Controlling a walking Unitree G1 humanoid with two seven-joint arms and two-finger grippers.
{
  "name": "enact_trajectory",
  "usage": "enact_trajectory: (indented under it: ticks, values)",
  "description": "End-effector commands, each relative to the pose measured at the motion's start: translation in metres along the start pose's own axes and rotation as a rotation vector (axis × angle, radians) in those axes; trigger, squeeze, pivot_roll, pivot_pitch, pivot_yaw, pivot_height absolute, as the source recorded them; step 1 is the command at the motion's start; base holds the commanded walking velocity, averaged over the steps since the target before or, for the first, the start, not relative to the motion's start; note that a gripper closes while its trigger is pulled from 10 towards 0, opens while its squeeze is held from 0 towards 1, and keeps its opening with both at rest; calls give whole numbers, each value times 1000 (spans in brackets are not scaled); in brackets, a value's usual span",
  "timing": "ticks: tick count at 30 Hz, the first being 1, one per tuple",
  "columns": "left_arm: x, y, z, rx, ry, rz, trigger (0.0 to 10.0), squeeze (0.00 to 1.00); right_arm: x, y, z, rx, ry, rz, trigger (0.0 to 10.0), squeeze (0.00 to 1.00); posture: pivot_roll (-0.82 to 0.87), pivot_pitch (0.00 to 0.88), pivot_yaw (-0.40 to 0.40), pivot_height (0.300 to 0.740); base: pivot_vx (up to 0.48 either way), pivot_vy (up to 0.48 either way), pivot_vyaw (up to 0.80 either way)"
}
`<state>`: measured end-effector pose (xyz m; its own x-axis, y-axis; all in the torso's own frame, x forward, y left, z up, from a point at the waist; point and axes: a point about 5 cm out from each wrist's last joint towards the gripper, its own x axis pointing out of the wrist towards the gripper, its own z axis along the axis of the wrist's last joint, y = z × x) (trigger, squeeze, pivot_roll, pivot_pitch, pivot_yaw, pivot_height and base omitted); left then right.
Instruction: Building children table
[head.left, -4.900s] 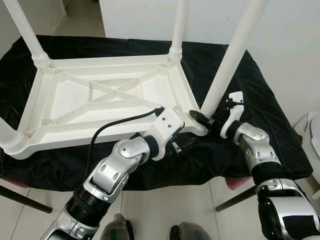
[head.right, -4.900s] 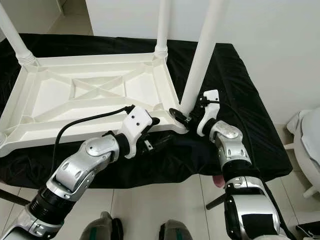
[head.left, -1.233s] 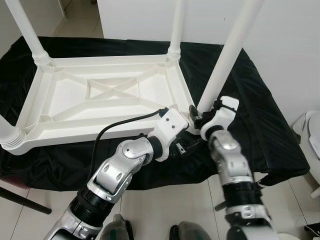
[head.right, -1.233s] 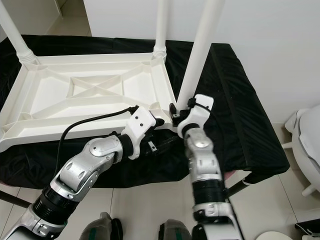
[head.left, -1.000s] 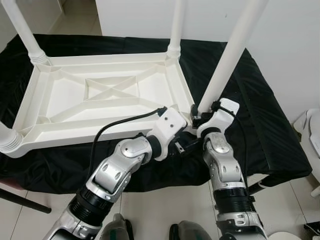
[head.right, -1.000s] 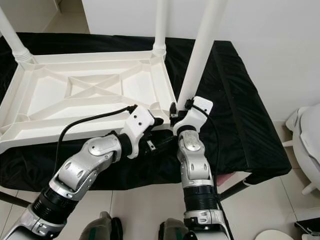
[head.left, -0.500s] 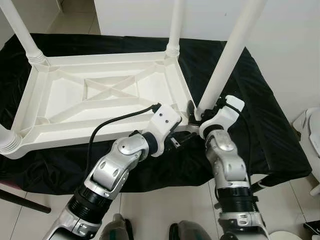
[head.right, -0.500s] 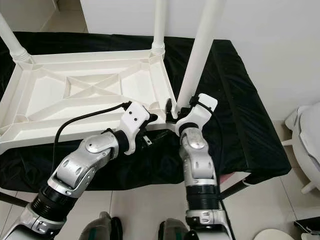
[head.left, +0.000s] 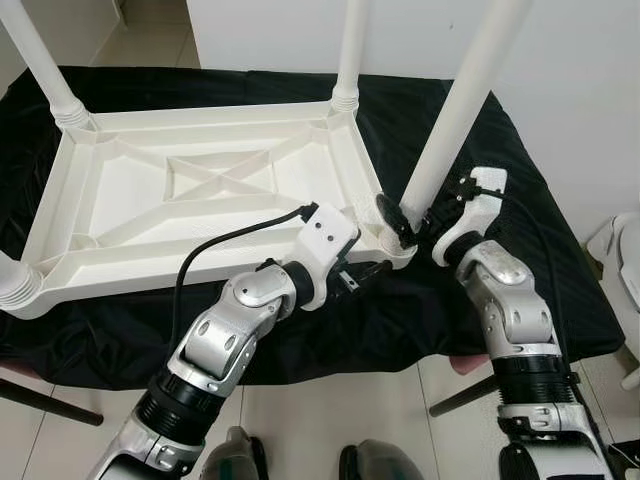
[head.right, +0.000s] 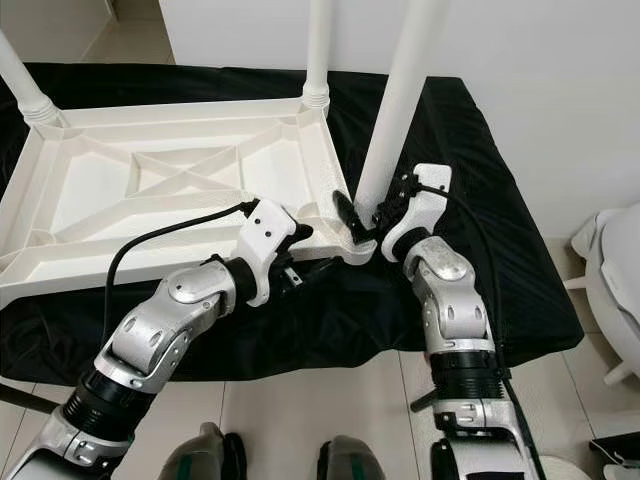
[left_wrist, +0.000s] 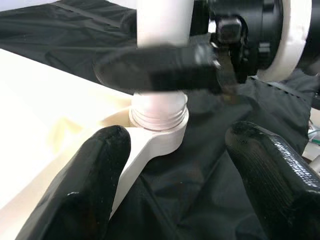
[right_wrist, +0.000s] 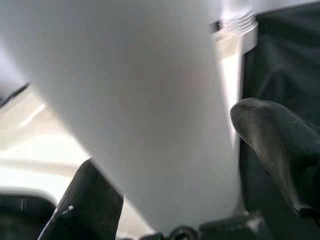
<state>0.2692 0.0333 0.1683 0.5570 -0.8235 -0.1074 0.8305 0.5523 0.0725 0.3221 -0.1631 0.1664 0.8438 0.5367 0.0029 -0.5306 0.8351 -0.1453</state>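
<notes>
White plastic table (head.left: 200, 200) lies upside down on a black cloth (head.left: 520, 200), legs pointing up; the near-right leg (head.left: 455, 110) stands in its threaded corner socket (left_wrist: 159, 116), and everything below is placed from that socket. Right gripper (head.left: 405, 222) is open around the leg just above the socket, while the left gripper (left_wrist: 172, 165) sits just beside it with fingers spread, holding nothing. Moulded plastic looks light, stiff and smooth, so likely slippery; gripping low by the thread seems best.

An upturned white table (head.left: 200, 200) lies on the black-draped bench (head.left: 540, 260).
</notes>
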Motion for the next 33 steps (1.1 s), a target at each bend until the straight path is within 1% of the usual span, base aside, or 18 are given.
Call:
enact_trajectory:
  ticks: [1,4,7,10,16,17,18,19,20,24,33]
  values:
    - [0,1,1,-4,4,-7,10000,0,2,1,-2,-18,6,74,10000,0,-169,51,13,740,0,0,0]
    - [-1,2,2,0,4,-2,10000,0,4,0,-6,-35,24,158,10000,0,-159,48,14,740,0,0,0]
    - [-2,3,1,0,8,3,10000,0,7,-1,-8,-50,35,194,10000,0,-153,46,13,740,0,0,0]
    - [-2,3,1,0,9,3,10000,0,8,-3,-8,-58,37,204,10000,0,-151,44,13,740,0,0,0]
    - [-2,3,1,-3,9,5,10000,0,11,-11,-9,-82,42,226,10000,0,-154,42,13,740,0,0,0]
    - [-1,3,2,-3,9,6,10000,0,11,-12,-11,-80,49,236,4784,0,-155,41,14,740,0,0,0]
    - [-1,3,2,-3,9,6,10000,0,11,-12,-11,-80,49,236,4784,0,-155,41,14,740,0,0,0]
    - [-1,3,2,-2,9,6,10000,0,11,-13,-12,-78,53,243,1569,0,-155,41,14,740,0,0,0]
    - [-1,3,2,-2,9,5,10000,0,11,-14,-15,-83,57,255,118,0,-155,41,14,740,0,0,0]
    - [-1,3,2,-1,10,4,10000,0,8,-14,-25,-99,96,289,0,0,-155,40,16,740,0,0,0]
    - [-1,2,3,-4,10,1,10000,0,4,-14,-30,-94,93,307,0,0,-162,44,18,740,0,0,0]
